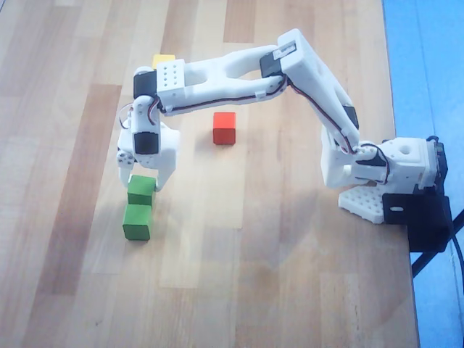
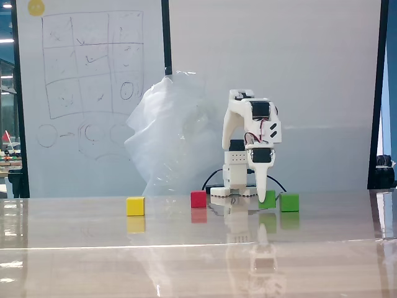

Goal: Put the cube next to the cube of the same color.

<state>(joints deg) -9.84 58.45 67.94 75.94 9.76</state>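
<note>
Bench [image 1: 290, 290]: pale wood planks, whiteboard behind in the fixed view.
Tool [image 1: 143, 181]: clenched on the cube [image 1: 141, 191], low at the bench.
Cube: just beside the cube of the same color [image 1: 137, 222], seemingly touching.
Red cube [image 1: 224, 128]: well apart.
Yellow cube [image 2: 135, 206]: far left in the fixed view.

Yellow cube [image 1: 163, 61] mostly hidden under the arm [image 1: 217, 72] in the upper middle of the overhead view; only one corner showing. Held cube [image 2: 267, 198] partly covered by a finger [image 2: 261, 186] in the fixed view, lower right of centre. Cannot tell there whether touching the table [image 2: 186, 248]. Black base mount [image 1: 428, 217] and cable cut by the right edge overhead. Whiteboard [image 2: 87, 74] sketches too faint to read, upper left.
</note>
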